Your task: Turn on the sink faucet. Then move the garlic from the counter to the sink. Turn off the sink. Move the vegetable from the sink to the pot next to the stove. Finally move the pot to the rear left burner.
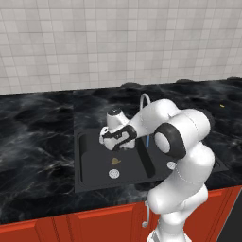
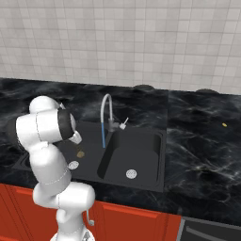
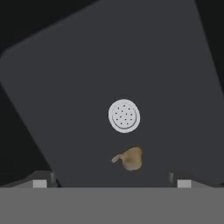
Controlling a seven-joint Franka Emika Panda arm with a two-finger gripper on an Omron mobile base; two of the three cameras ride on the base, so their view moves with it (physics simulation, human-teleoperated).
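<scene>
The tan garlic (image 1: 115, 161) (image 2: 80, 154) (image 3: 130, 158) lies on the floor of the left bowl of the dark sink (image 1: 78, 160), just beside the round silver drain (image 3: 124, 115). My gripper (image 1: 116, 145) (image 3: 112, 183) hangs open above the bulb, apart from it, with nothing between the fingertips (image 3: 40, 183). The silver gooseneck sink faucet (image 1: 144, 99) (image 2: 106, 101) stands behind the divider, and a blue stream of water (image 2: 103, 136) runs from its spout. Its side lever (image 2: 123, 125) sticks out to the right. The pot and stove are out of view.
The black marble counter (image 1: 33, 127) surrounds the sink above red cabinet fronts (image 2: 136, 219). The right bowl holds its own drain (image 2: 131, 173). A tiny yellow speck (image 2: 224, 124) lies on the counter far right. My arm's elbow (image 1: 177, 137) looms over the right bowl.
</scene>
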